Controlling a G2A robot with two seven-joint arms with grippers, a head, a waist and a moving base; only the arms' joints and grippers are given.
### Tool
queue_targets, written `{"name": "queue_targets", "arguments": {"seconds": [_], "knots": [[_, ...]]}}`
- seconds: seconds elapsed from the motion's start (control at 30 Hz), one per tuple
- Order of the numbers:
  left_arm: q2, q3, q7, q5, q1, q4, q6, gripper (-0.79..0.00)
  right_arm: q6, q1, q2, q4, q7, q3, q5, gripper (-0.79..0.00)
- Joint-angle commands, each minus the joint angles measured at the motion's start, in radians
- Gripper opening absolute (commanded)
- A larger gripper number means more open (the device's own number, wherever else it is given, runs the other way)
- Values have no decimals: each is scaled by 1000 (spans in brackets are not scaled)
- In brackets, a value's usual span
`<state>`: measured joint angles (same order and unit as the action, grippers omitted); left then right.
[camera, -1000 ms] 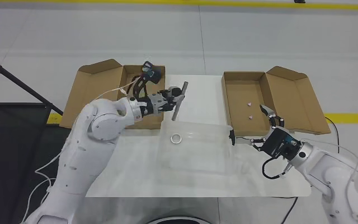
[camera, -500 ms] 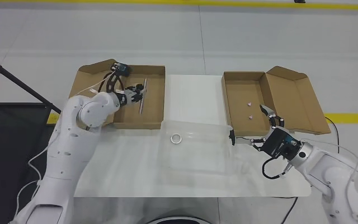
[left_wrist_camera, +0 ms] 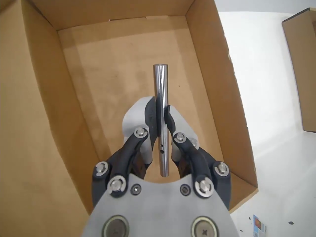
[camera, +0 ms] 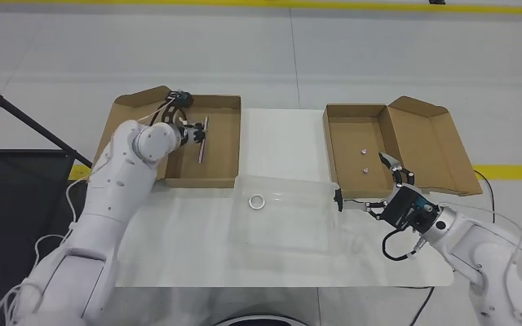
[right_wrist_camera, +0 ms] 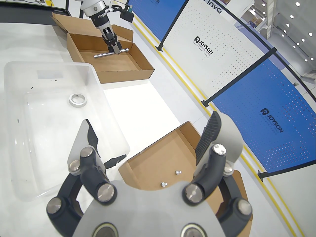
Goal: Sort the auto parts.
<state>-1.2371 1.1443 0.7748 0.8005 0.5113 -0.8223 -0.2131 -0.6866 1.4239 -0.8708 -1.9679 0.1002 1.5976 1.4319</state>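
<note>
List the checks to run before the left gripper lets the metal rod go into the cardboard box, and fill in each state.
1. Grip on rod: ok. The left gripper is shut on the rod.
2. Rod inside the box outline: ok. It hangs over the floor of the left box, away from the walls.
3. Rod low enough to release: cannot tell. The gap under it is not readable.
4. Right gripper out of the way: ok. It is open, by the right box.
5. Clear bin finished: not ok. A ring lies in it.
</note>
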Motion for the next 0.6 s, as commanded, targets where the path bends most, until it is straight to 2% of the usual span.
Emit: {"name": "queue_targets", "arguments": {"seconds": [0.0, 0.1, 0.17, 0.3, 0.37, 0.47, 0.57], "knots": [[-6, -15, -4, 0, -18, 30, -5, -446, 0, 0, 0, 0, 0, 0, 0, 0], [-12, -30, -11, 1, -38, 63, -11, -394, 0, 0, 0, 0, 0, 0, 0, 0], [-16, -37, -16, -1, -46, 76, -14, -329, 0, 0, 0, 0, 0, 0, 0, 0], [-17, -46, -22, -3, -45, 42, -43, -256, 0, 0, 0, 0, 0, 0, 0, 0], [-16, -54, -8, 4, -31, -27, -64, -234, 0, 0, 0, 0, 0, 0, 0, 0], [-11, -49, 28, -24, 17, -180, -100, -228, 0, 0, 0, 0, 0, 0, 0, 0], [0, -51, 106, -10, 77, -396, -110, -231, 0, 0, 0, 0, 0, 0, 0, 0]]}}
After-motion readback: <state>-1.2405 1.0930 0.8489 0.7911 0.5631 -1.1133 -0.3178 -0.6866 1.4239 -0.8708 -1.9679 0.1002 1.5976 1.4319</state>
